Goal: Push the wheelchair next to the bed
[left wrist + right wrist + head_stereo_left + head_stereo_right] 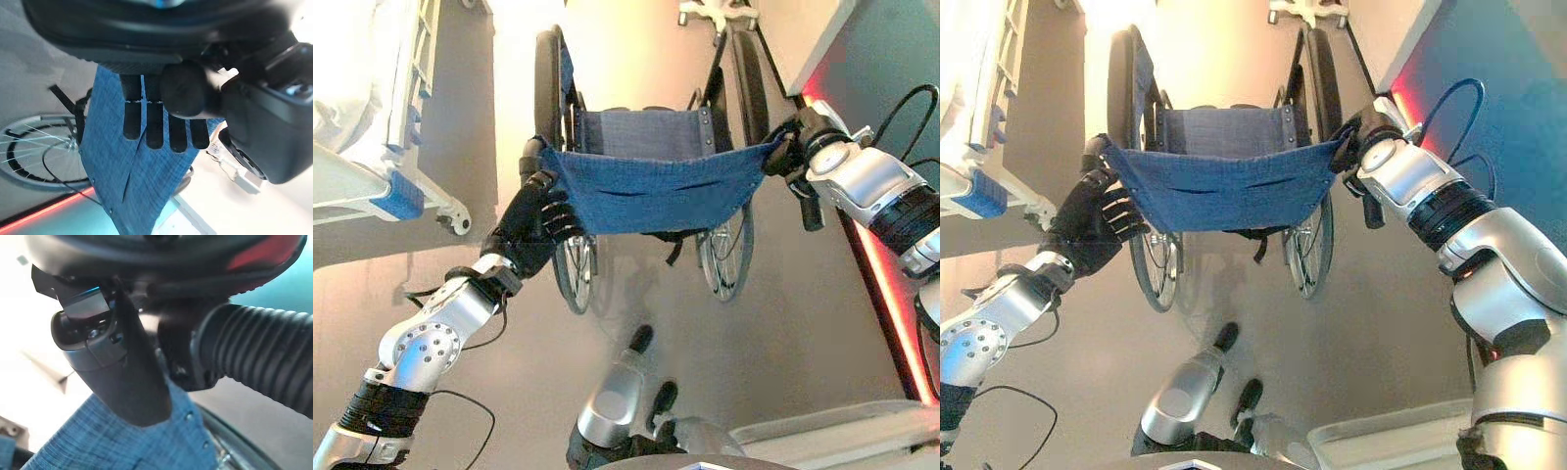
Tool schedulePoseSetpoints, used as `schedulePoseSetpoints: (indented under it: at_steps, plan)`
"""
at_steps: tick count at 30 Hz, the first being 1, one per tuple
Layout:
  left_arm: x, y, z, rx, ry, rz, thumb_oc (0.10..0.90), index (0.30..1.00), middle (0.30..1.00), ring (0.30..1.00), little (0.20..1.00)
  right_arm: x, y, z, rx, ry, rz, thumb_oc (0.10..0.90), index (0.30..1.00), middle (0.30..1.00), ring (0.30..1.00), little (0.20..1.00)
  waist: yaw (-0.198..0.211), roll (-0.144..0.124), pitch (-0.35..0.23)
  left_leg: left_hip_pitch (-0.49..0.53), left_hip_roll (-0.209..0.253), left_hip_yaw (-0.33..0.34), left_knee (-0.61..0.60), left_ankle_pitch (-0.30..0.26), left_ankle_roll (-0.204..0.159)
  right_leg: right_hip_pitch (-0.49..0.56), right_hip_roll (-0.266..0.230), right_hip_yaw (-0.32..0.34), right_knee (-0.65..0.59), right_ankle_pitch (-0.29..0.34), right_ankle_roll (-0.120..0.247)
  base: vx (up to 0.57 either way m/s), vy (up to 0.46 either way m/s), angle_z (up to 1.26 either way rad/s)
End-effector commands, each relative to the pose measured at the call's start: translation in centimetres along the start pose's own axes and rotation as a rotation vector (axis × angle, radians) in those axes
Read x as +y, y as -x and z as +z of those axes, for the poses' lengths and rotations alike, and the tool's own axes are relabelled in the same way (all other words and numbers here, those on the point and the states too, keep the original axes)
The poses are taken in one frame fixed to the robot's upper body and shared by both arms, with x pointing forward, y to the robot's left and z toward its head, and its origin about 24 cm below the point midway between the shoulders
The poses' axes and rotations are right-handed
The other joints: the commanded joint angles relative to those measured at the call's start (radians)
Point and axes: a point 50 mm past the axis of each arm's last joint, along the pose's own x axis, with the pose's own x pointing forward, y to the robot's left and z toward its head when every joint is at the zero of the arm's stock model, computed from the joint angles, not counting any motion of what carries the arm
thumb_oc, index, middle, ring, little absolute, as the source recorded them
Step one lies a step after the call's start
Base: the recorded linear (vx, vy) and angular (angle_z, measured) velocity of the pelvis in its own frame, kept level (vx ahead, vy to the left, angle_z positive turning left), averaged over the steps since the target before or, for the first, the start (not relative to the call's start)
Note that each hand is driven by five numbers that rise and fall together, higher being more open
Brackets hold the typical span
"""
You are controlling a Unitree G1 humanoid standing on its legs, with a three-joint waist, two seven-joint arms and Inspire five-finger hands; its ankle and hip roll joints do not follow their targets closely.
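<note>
Wheelchair point(651, 176) straight ahead, bed point(372, 117) far left, well apart.
Left hand point(533, 220) fingers closed against blue backrest point(656, 191); right hand point(788, 152) at right push handle point(254, 360), grip unclear. Risk: uneven push veers chair off course.

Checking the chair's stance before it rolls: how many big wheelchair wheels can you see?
2: left wheel beside the left hand, right wheel near the right hand. Front casters may be hidden.
</note>
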Motion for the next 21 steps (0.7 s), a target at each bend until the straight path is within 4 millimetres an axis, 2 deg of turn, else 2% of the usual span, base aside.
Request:
schedulePoseSetpoints:
  at_steps: [1,3,5,8,9,10,11,12,13,14,15,16,17,20,21]
  plan:
    - [-4.8,-0.4,-1.4,0.014,0.008,-0.242,0.4,0.3,0.3,0.3,0.3,3.3,7.1,15.0,-0.655,-0.108,0.2,0.4,0.3,0.3,0.3,0.3,-0.017,-0.029,-0.184,-0.111,-0.086,0.149,-0.007,0.261,0.113,0.033,0.106,-0.144,-0.01,0.077,0.072,0.51,-0.145,-0.18]
    - [-4.5,-0.3,-1.3,0.007,-0.006,-0.23,0.4,0.3,0.3,0.3,0.3,3.3,6.9,14.8,-0.645,-0.118,0.205,0.4,0.3,0.3,0.3,0.3,-0.001,-0.028,-0.191,-0.117,-0.098,0.145,-0.043,0.269,0.116,0.052,0.13,-0.13,0.001,0.057,0.065,0.58,-0.139,-0.34]
    - [-4.1,-0.2,-0.8,-0.007,-0.037,-0.208,0.4,0.3,0.3,0.3,0.3,3.3,6.5,14.5,-0.627,-0.126,0.208,0.4,0.3,0.3,0.3,0.3,0.014,-0.03,-0.201,-0.109,-0.108,0.158,-0.051,0.259,0.126,0.072,0.157,-0.119,0.041,0.008,0.053,0.61,-0.115,-0.45]
    - [-3.7,-0.3,0.3,-0.026,-0.066,-0.178,0.4,0.3,0.3,0.3,0.3,3.1,6.0,14.2,-0.606,-0.156,0.196,0.4,0.3,0.3,0.3,0.3,0.023,-0.046,-0.225,-0.074,-0.117,0.175,-0.031,0.159,0.171,0.075,0.158,-0.137,0.121,-0.036,0.062,0.49,-0.05,-0.19]
    - [-3.6,-0.4,0.9,-0.025,-0.069,-0.173,0.4,0.3,0.3,0.3,0.3,2.9,5.6,14.0,-0.588,-0.17,0.188,0.4,0.3,0.3,0.3,0.3,0.029,-0.071,-0.231,-0.068,-0.137,0.188,0.003,0.101,0.208,0.084,0.133,-0.163,0.185,-0.007,0.095,0.53,-0.014,-0.2]
    - [-3.5,-0.4,1.1,-0.023,-0.068,-0.173,0.4,0.3,0.3,0.3,0.3,2.7,5.5,13.8,-0.581,-0.17,0.178,0.4,0.3,0.3,0.3,0.3,0.038,-0.085,-0.236,-0.074,-0.148,0.194,0.019,0.076,0.233,0.087,0.122,-0.166,0.228,0.045,0.127,0.42,0.029,0.03]
    - [-3.4,-0.4,1.3,-0.025,-0.072,-0.18,0.4,0.3,0.3,0.3,0.3,2.3,5.4,13.6,-0.573,-0.172,0.164,0.4,0.3,0.3,0.3,0.3,0.048,-0.102,-0.247,-0.074,-0.154,0.204,0.025,0.054,0.264,0.079,0.118,-0.159,0.304,0.15,0.181,0.24,0.042,0.16]
    - [-3.3,-0.4,1.4,-0.025,-0.076,-0.183,0.4,0.3,0.3,0.3,0.3,2.2,5.3,13.6,-0.572,-0.173,0.162,0.4,0.3,0.3,0.3,0.3,0.05,-0.106,-0.25,-0.07,-0.155,0.205,0.024,0.051,0.27,0.073,0.118,-0.156,0.326,0.179,0.195,0.38,0.034,0.19]
    - [-3.3,-0.3,1.7,-0.028,-0.097,-0.197,0.4,0.3,0.3,0.3,0.3,1.6,5.2,13.5,-0.576,-0.194,0.153,0.4,0.3,0.3,0.3,0.3,0.049,-0.116,-0.259,-0.044,-0.153,0.198,0.006,0.046,0.28,0.047,0.127,-0.136,0.406,0.27,0.248,0.33,-0.007,0.13]
    - [-3.3,-0.2,1.8,-0.029,-0.104,-0.2,0.4,0.3,0.3,0.3,0.3,1.2,5.2,13.5,-0.58,-0.204,0.15,0.4,0.3,0.3,0.3,0.3,0.046,-0.121,-0.262,-0.039,-0.151,0.188,0.014,0.042,0.281,0.039,0.147,-0.098,0.466,0.333,0.279,0.39,-0.027,0.15]
    - [-3.3,-0.2,2.0,-0.029,-0.107,-0.202,0.4,0.3,0.3,0.3,0.3,0.7,5.3,13.5,-0.583,-0.221,0.15,0.4,0.3,0.3,0.3,0.3,0.042,-0.128,-0.264,-0.036,-0.151,0.183,0.02,0.039,0.278,0.027,0.15,-0.079,0.486,0.373,0.301,0.3,-0.052,0.32]
    - [-3.4,-0.1,2.2,-0.026,-0.1,-0.206,0.4,0.3,0.3,0.3,0.3,0.2,5.4,13.5,-0.586,-0.233,0.157,0.4,0.3,0.3,0.3,0.3,0.029,-0.131,-0.269,-0.036,-0.148,0.176,0.037,0.03,0.274,-0.003,0.16,-0.04,0.518,0.403,0.303,0.34,-0.051,0.42]
    - [-3.4,-0.1,2.3,-0.021,-0.093,-0.21,0.4,0.3,0.3,0.3,0.3,0.0,5.4,13.5,-0.586,-0.234,0.161,0.4,0.3,0.3,0.3,0.3,0.016,-0.137,-0.266,-0.031,-0.158,0.162,0.048,0.025,0.271,-0.018,0.141,-0.033,0.511,0.379,0.295,0.4,-0.059,0.55]
    - [-3.4,0.2,2.4,-0.008,-0.077,-0.224,0.4,0.3,0.3,0.3,0.3,-0.5,5.6,13.5,-0.604,-0.224,0.173,0.4,0.3,0.3,0.3,0.3,-0.003,-0.138,-0.275,-0.046,-0.17,0.113,0.091,0.025,0.242,-0.018,0.044,-0.051,0.334,0.231,0.233,0.31,-0.091,0.23]
    - [-3.5,0.4,2.6,-0.016,-0.07,-0.226,0.4,0.3,0.3,0.3,0.3,-0.8,5.8,13.8,-0.62,-0.23,0.171,0.4,0.3,0.3,0.3,0.3,-0.004,-0.124,-0.281,-0.064,-0.158,0.094,0.125,0.033,0.222,-0.02,0.012,-0.073,0.217,0.138,0.185,0.18,-0.159,0.01]
